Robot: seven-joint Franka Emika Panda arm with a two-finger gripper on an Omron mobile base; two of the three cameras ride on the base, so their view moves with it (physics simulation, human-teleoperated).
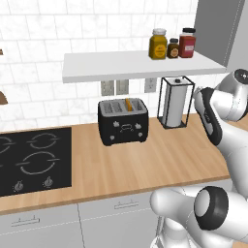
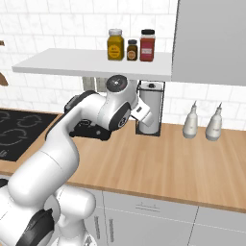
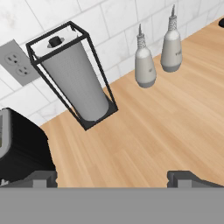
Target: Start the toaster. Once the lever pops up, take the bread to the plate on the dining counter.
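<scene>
Two finger tips stand far apart at the bottom of the hand view, one at each side, so the jaws are wide and hold nothing. The gripper hangs over bare wood, with the toaster at its left edge and the paper towel holder just beyond, against the tiled wall. In the left base view the toaster sits on the wood surface well back from the front edge, near the wall, with the bread standing upright in its third slot from the left, top edge above the rim. The levers are small light grey tabs at the left and right of the front, above the lower knobs. Left of the toaster, a strip of bare wood separates it from the black stove; on its right, a narrow gap to the towel holder. A broad open stretch of surface lies in front of the toaster to the front edge. The white shelf overhangs the toaster and carries three jars. Right of the towel holder, two grey bottles stand by the wall, apart from each other.
</scene>
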